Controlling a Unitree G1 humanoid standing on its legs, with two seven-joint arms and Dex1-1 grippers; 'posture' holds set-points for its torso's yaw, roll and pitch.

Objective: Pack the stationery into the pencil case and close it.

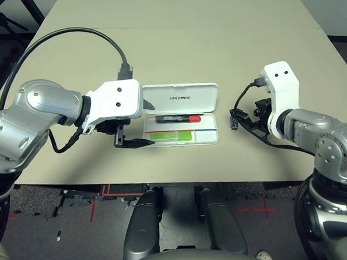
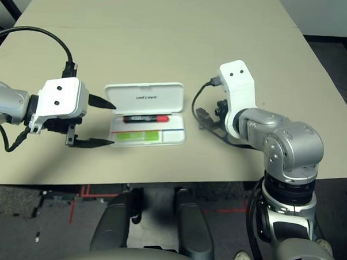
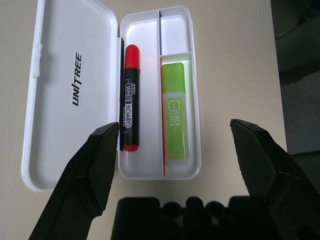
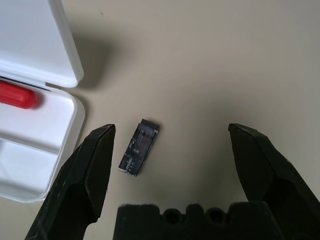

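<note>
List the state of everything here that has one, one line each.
Pencil case: open, lid laid back flat.
Whiteboard marker: capped, lying in the case.
Green highlighter: lying in the case, beside the marker.
Small dark oblong piece: on the table, outside the case.
Left gripper: open, empty.
Right gripper: open, empty, over the piece.

Pencil case [image 4: 30,165]: in the right wrist view we see one corner, the rest cut off by the edge.
Marker pen [image 4: 17,95]: there we see its red cap end alone.
Dark oblong piece [image 4: 139,147]: its print is too small for us to read.
Right gripper [image 1: 249,119]: in the head views its fingers are largely hidden behind the white wrist housing [image 1: 282,91].
</note>
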